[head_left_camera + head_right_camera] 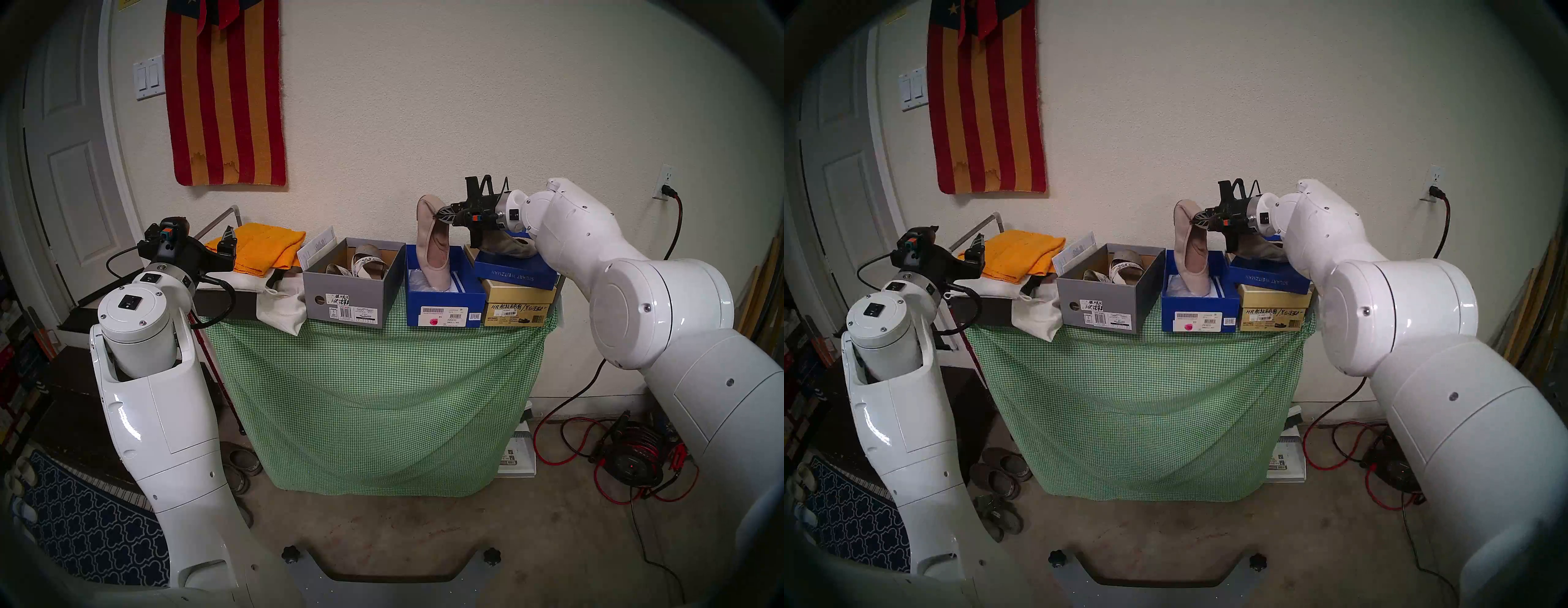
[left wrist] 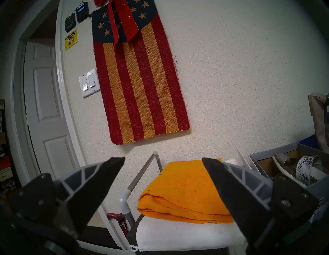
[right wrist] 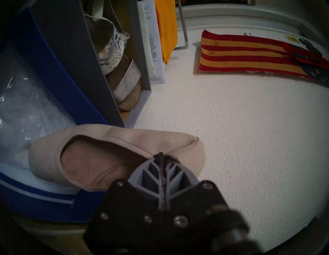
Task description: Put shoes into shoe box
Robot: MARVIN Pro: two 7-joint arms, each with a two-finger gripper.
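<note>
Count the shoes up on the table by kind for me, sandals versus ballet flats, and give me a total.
Sandals: 2, both in the grey box.
Beige ballet flats: 2, the held flat in the right gripper, toe in the blue box; the other flat on the blue lid.
Total: 4.

beige flat [image 1: 432,237], blue box [image 1: 445,303] — green-checked cloth [image 1: 373,403]

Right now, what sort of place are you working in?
Probably a home garage or utility room: a bare concrete floor, a corded extension reel on it, and a "garage door" sticker beside the panelled door.
</note>
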